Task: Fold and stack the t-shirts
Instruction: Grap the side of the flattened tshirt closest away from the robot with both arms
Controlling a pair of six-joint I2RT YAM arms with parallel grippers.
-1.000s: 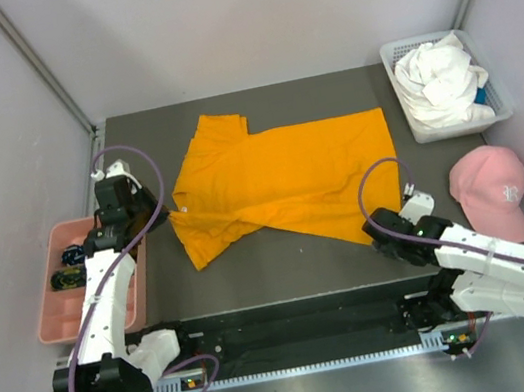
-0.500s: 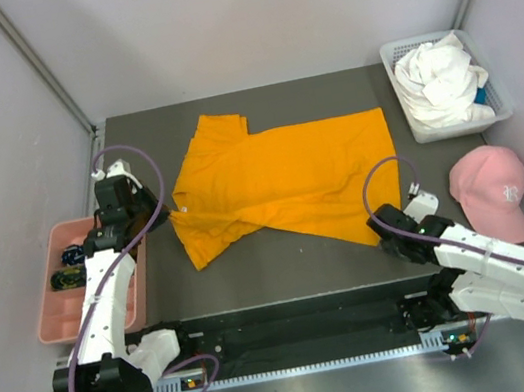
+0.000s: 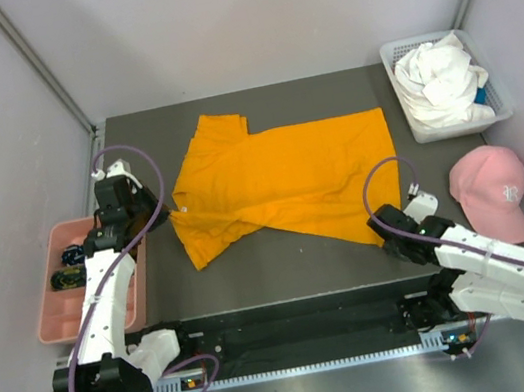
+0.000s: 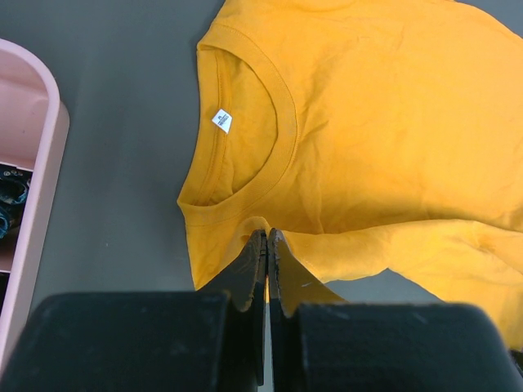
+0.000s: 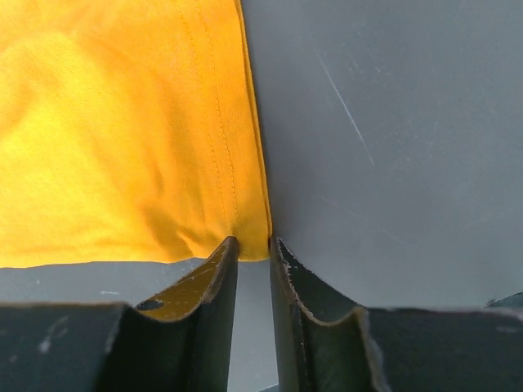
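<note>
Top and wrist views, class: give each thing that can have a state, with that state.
orange t-shirt: spread out, partly folded over
white t-shirt: crumpled in basket
pink cap: right way up
left gripper: shut on shirt's shoulder
right gripper: slightly open at hem corner

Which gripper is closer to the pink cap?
Right. The right gripper sits at the orange t-shirt's near right corner, just left of the pink cap. The left gripper is at the collar end beside the pink tray, across the table.
</note>
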